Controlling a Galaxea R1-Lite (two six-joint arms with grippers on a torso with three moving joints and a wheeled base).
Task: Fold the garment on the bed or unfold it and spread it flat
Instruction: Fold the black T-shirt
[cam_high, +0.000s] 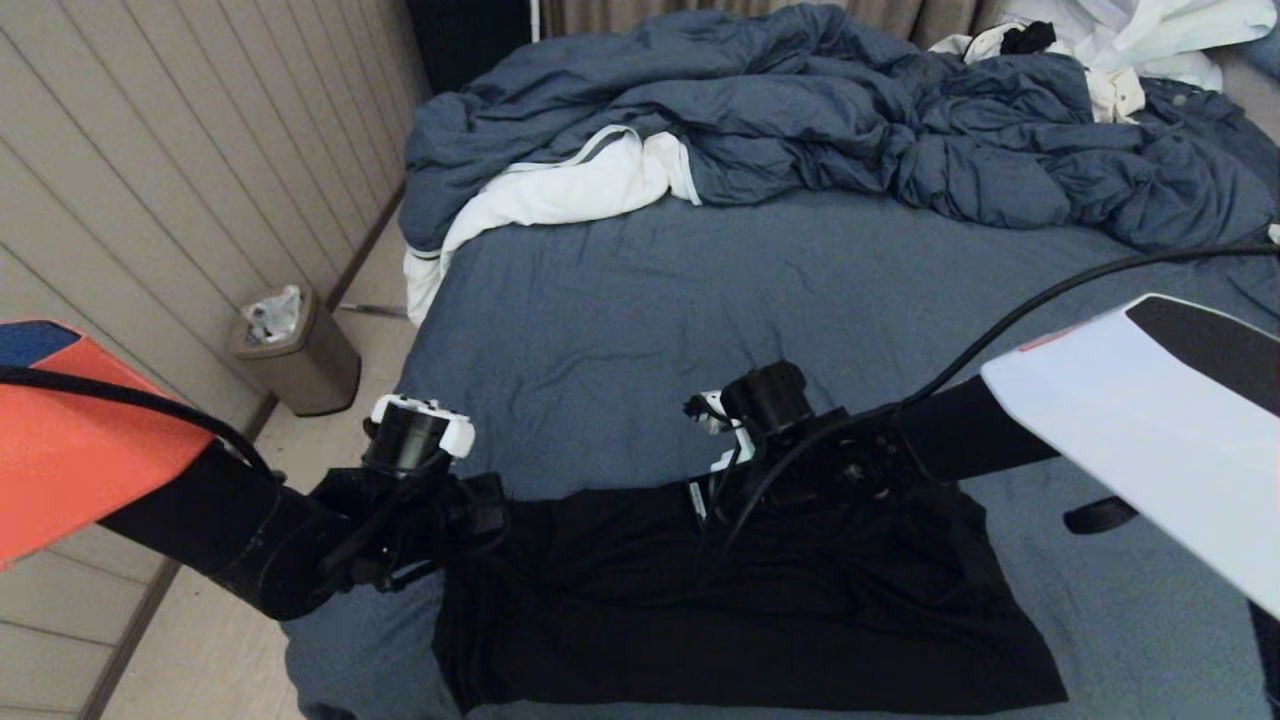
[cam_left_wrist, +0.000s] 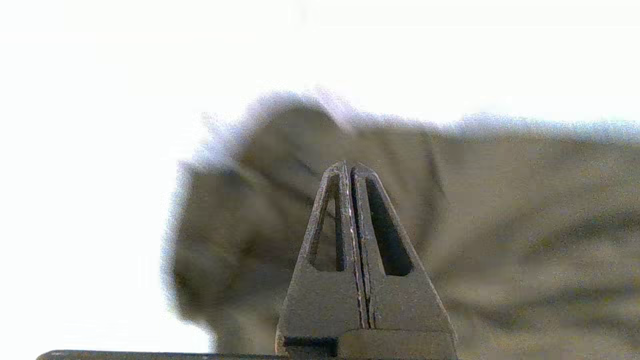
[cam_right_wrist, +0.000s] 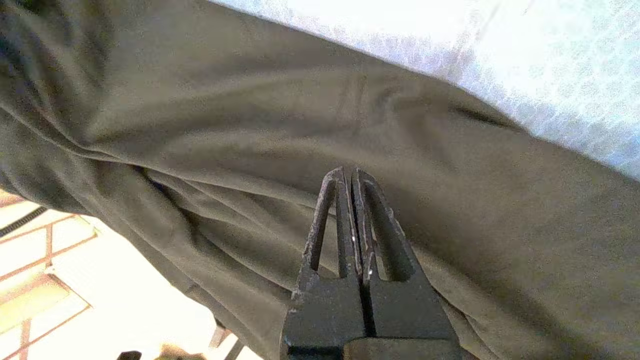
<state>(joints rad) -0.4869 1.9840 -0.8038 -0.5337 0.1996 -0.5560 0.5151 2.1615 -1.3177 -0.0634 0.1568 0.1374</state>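
We're working the garment (cam_high: 740, 600), a black band lying across the bed's (cam_high: 620, 320) near edge, w/ left gripper (cam_left_wrist: 348, 172) at the garment's left end and right gripper (cam_high: 720, 470) over its far hem near the middle; both sets of jaws are pressed together w/ no cloth betw. them, so we're judging the next grab needs them opened first, then single-layer pinches at the hem, pulling evenly. The print, sleeves and fold layers aren't showing, and the right arm is covering part of the hem.
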